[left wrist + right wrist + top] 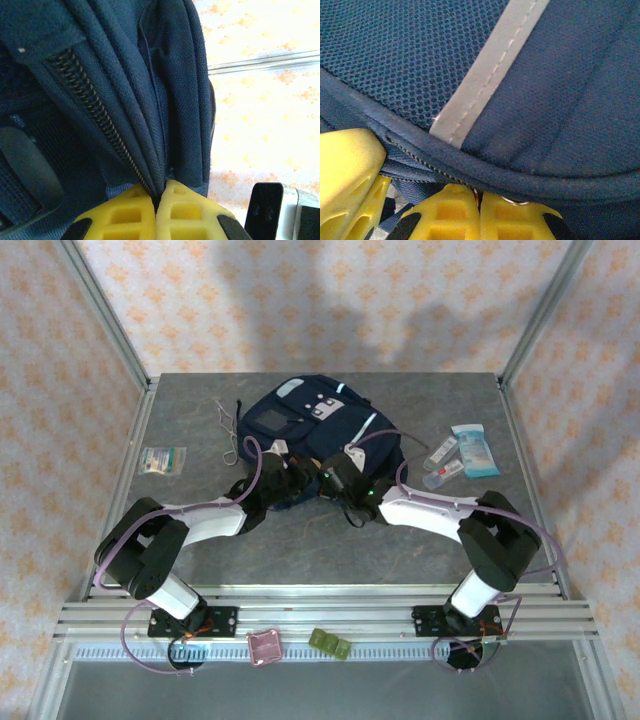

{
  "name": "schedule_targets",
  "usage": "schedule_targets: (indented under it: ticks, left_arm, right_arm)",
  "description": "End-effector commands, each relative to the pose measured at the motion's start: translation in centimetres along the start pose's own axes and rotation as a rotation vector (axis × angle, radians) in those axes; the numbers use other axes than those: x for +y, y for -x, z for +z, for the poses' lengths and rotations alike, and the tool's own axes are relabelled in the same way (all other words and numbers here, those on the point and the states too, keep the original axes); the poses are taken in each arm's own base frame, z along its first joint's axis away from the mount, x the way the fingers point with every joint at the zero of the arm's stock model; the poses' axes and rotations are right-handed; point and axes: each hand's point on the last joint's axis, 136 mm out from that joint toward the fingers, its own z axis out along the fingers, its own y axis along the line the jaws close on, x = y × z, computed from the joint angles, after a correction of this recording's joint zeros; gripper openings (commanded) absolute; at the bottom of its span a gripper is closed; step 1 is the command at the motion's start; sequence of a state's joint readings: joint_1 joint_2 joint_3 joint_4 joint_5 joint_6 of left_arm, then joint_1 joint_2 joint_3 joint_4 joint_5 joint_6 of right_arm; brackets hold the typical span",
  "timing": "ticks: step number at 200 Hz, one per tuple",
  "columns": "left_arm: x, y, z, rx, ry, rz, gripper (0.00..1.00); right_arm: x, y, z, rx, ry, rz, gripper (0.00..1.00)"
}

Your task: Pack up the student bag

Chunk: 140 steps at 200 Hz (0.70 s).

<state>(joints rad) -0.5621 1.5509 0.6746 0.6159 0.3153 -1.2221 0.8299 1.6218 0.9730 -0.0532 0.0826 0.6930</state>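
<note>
Grey bench (300,560), patterned walls behind. Left gripper (156,192) was fully closed, pinching a fold of the student bag (310,420) beside its zip (95,115). Right gripper (479,192) was also fully closed on the bag's seam, with a metal ring (516,201) at its tips, probably the zip pull. Both grippers met at the bag's near edge, equally close. The bag lay aslant beyond them at bench centre, its long axis running from back left to front right. A blue packet (472,450) sat toward the right edge and a small packet (162,460) toward the left edge, both unpacked.
</note>
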Motion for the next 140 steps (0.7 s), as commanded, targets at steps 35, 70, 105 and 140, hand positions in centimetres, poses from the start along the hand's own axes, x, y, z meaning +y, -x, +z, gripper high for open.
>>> schedule_targets:
  ticks: [35,70,105,140]
  left_arm:
    - [-9.1,1.0,-1.9,-0.016,-0.308,0.067,0.00]
    - [-9.2,0.9,-2.0,-0.009,-0.321,0.055,0.00]
    - [-9.3,1.0,-2.1,-0.013,-0.316,0.065,0.00]
    - [-9.1,0.8,-1.9,-0.004,-0.318,0.056,0.00]
  right_arm:
    - [-2.8,-0.6,-0.2,0.052,-0.113,0.025,0.23]
    - [-3.9,-1.3,-0.3,0.048,-0.135,0.062,0.10]
    - [-3.6,-0.6,-1.2,0.018,-0.148,0.068,0.20]
    - [-3.3,0.4,-3.4,-0.023,-0.112,0.097,0.21]
